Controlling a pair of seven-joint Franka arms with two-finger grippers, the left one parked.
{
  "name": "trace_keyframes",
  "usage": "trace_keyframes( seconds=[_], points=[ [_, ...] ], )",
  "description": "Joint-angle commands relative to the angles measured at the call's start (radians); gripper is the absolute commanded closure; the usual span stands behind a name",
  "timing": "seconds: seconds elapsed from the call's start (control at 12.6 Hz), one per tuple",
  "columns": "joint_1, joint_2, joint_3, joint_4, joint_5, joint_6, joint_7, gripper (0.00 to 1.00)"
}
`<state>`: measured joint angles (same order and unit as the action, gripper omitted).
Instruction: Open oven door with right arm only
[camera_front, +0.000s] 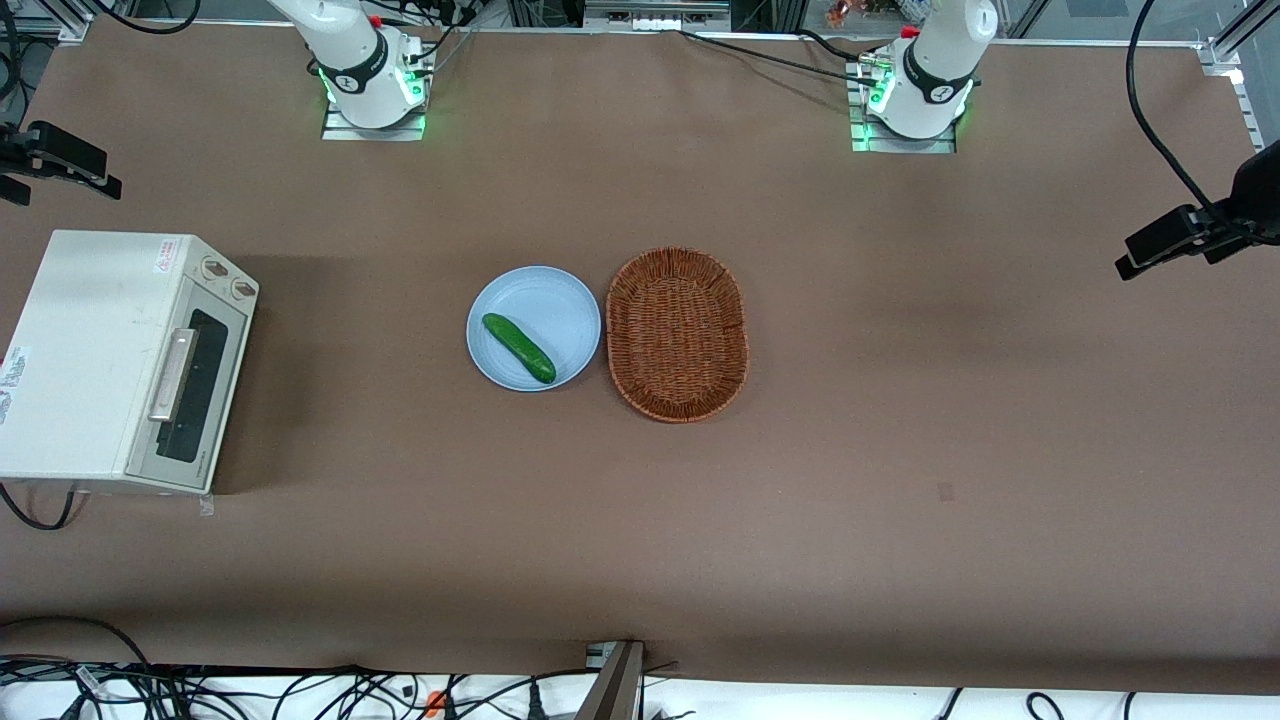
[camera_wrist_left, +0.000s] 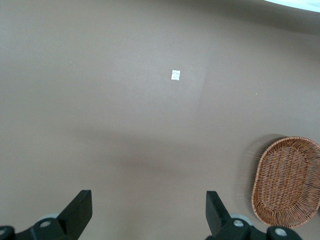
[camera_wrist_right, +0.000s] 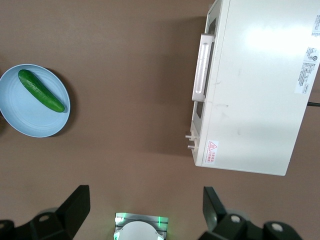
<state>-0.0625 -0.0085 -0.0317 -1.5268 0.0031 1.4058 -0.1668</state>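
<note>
The cream-white toaster oven (camera_front: 95, 350) (camera_wrist_right: 260, 85) stands at the working arm's end of the table. Its oven door (camera_front: 190, 385) (camera_wrist_right: 200, 107), with dark glass, is shut flat against the front. The silver bar handle (camera_front: 172, 375) (camera_wrist_right: 201, 65) runs along the door. My gripper (camera_wrist_right: 145, 212) hangs high above the table, near the right arm's base (camera_wrist_right: 140, 230), clear of the oven. Its two black fingers (camera_wrist_right: 75, 207) stand wide apart with nothing between them. In the front view both arms' bases show; the gripper is at the left edge of the frame.
A light blue plate (camera_front: 570, 300) (camera_wrist_right: 20, 112) holding a green cucumber (camera_front: 519, 347) (camera_wrist_right: 41, 90) lies mid-table, in front of the oven door at some distance. A wicker basket (camera_front: 678, 333) (camera_wrist_left: 287, 180) sits beside the plate, toward the parked arm's end.
</note>
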Motion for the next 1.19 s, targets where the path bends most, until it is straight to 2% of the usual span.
trace_keyframes(
  seconds=[0.0, 1.11],
  points=[
    [-0.017, -0.007, 0.018, 0.01, -0.012, -0.008, 0.003, 0.0],
    [-0.002, 0.005, 0.027, 0.0, -0.011, -0.036, -0.014, 0.0]
  ],
)
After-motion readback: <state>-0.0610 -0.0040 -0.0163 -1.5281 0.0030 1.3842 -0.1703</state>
